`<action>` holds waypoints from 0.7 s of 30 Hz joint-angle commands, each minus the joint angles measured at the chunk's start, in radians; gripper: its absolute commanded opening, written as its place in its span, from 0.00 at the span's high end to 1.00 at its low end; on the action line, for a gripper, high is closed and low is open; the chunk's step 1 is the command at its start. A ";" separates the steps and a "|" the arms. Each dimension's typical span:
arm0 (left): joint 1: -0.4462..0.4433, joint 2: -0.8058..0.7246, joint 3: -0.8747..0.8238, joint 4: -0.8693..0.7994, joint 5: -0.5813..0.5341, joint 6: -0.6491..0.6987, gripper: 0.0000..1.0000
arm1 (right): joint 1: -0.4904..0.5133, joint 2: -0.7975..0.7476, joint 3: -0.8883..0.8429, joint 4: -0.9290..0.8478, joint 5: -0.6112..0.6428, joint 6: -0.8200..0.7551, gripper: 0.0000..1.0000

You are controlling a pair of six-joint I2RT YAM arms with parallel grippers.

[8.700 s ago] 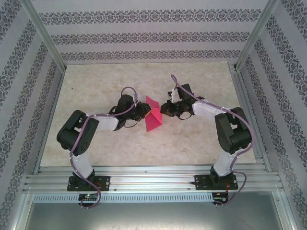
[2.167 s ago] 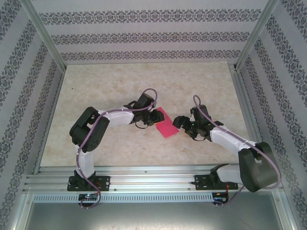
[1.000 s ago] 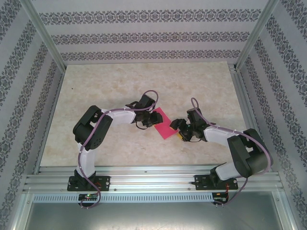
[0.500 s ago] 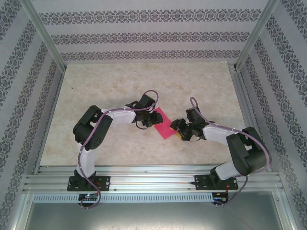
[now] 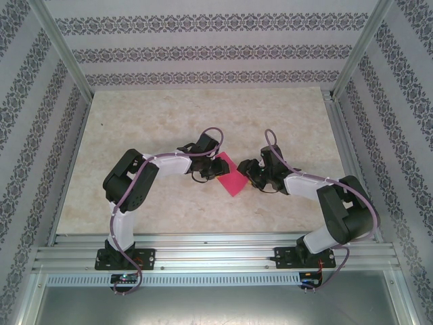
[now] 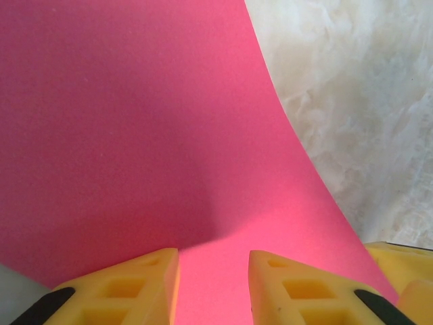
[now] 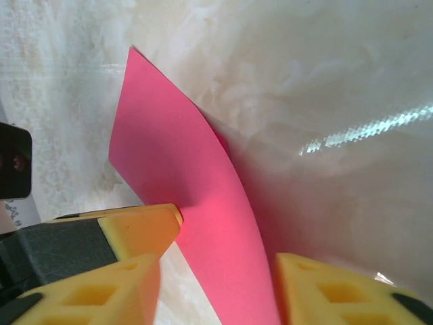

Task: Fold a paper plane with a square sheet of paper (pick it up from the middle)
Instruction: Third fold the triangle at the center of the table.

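The square sheet of paper (image 5: pixel 232 177), bright magenta-pink, lies mid-table as a folded piece with one flap curving up. My left gripper (image 5: pixel 218 169) rests at its left edge. In the left wrist view the paper (image 6: pixel 169 122) spreads under the left gripper (image 6: pixel 213 261), whose yellow fingers (image 6: pixel 135 288) stand apart over it. My right gripper (image 5: pixel 247 170) is at the paper's right edge. In the right wrist view the raised flap (image 7: pixel 196 183) runs between the open right gripper (image 7: pixel 218 265) fingers, and a left finger (image 7: pixel 139 230) touches the paper.
The beige marbled tabletop (image 5: pixel 149 122) surrounds the paper on all sides. Patterned walls and metal frame posts (image 5: pixel 64 51) enclose the table. Both arms bend inward toward the centre, their bases on the near rail (image 5: pixel 203 254).
Over the last second the right gripper has moved up and left to the paper's right edge. The left gripper and the paper have stayed put; 8.7 s ago the paper stood upright between both grippers.
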 commanded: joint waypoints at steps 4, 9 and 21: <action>-0.005 -0.011 0.021 -0.032 -0.011 0.020 0.66 | 0.027 -0.044 0.058 -0.182 0.080 -0.127 0.66; -0.005 -0.018 0.019 -0.020 -0.013 0.015 0.66 | 0.068 -0.061 0.121 -0.318 0.138 -0.202 0.69; -0.004 -0.036 0.010 0.000 -0.016 0.005 0.66 | 0.118 -0.019 0.212 -0.419 0.211 -0.243 0.95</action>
